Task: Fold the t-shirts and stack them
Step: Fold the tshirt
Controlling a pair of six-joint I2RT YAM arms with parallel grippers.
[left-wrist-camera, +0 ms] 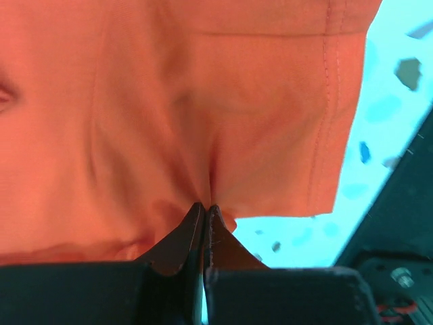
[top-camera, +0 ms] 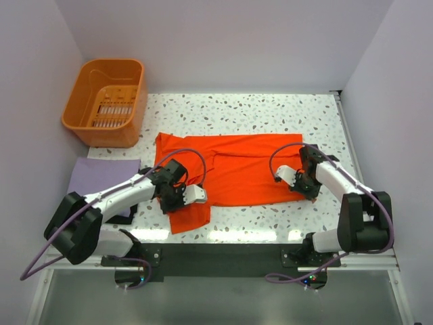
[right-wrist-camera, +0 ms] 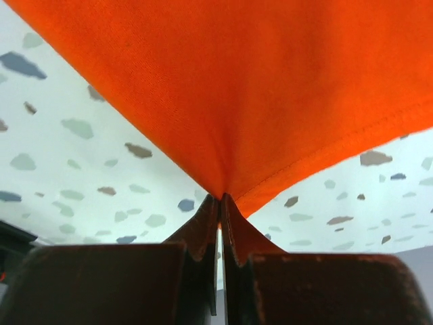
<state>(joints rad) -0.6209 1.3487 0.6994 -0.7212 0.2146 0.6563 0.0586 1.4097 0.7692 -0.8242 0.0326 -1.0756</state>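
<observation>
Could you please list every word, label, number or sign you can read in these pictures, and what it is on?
None: no text can be read in any view. The orange-red t-shirt, the lavender t-shirt, the orange basket and the speckled table show only plain surfaces.

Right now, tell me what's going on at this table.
Two arms are working on an orange shirt spread out on the table. The left fingers are shut on the cloth beside its near sleeve. The right fingers pinch a corner of the hem at the shirt's right end. A purple shirt lies folded at the left, partly under the left arm. A basket stands in the far-left corner.
</observation>
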